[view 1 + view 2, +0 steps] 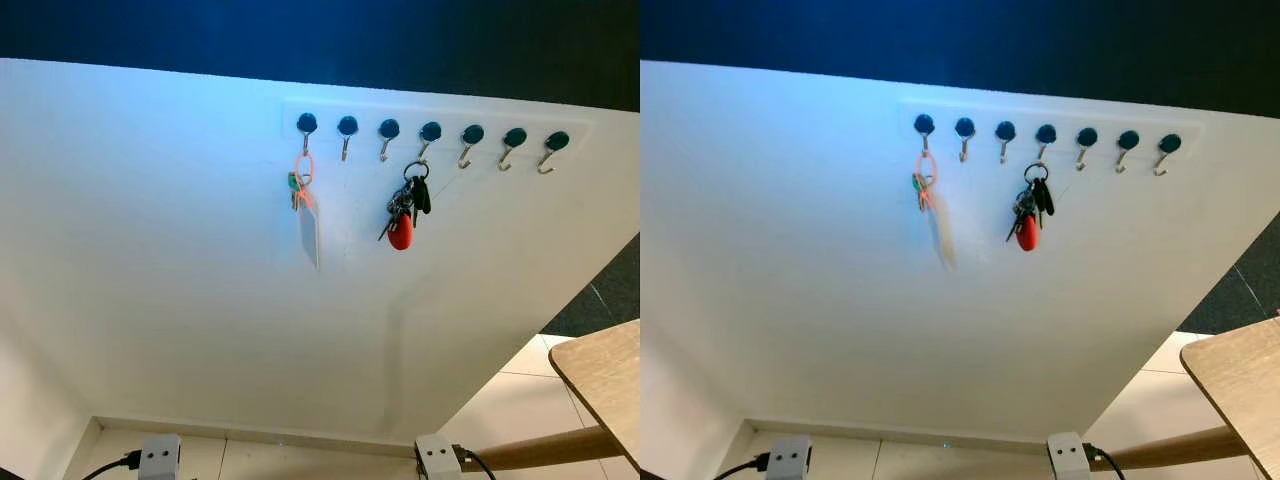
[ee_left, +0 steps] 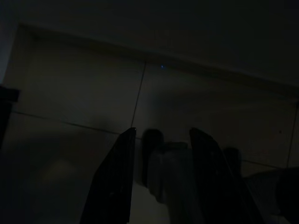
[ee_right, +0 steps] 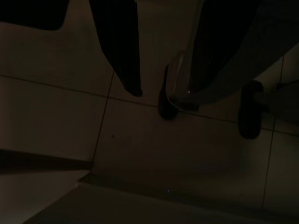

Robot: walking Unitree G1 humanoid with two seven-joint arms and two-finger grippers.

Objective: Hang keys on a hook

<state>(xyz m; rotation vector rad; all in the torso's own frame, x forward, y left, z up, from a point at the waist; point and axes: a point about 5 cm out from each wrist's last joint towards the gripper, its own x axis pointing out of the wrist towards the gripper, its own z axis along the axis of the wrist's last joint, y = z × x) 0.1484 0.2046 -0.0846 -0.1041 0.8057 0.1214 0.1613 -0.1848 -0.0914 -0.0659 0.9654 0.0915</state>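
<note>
1. A row of seven hooks (image 1: 430, 133) runs along the top of a white wall panel (image 1: 180, 250), each hook under a dark round cap.
2. Two bunches already hang there. One bunch of keys (image 1: 405, 212), with a red fob and a dark fob, hangs from the fourth hook counting from the left. A second set on an orange loop (image 1: 303, 175), with a pale tag below it, hangs from the leftmost hook.
3. To the right, a wooden surface (image 1: 605, 375) juts into view at the near right corner, well apart from the hooks.
4. Both arms hang low. The left gripper (image 2: 161, 154) points down at a dim tiled floor (image 2: 70, 93), its two black fingers parted with nothing between them.
5. The right gripper (image 3: 161, 60) likewise looks down at dark floor tiles; its fingers stand apart and hold nothing that can be made out.
6. Judged from this, the hanging looks done: keys sit on hooks and neither gripper carries any. Which bunch is the task's own cannot be told.
7. If anything remains, the next move calls for no more than checking that the ring sits fully in the hook's bend, then standing clear of the wall.
</note>
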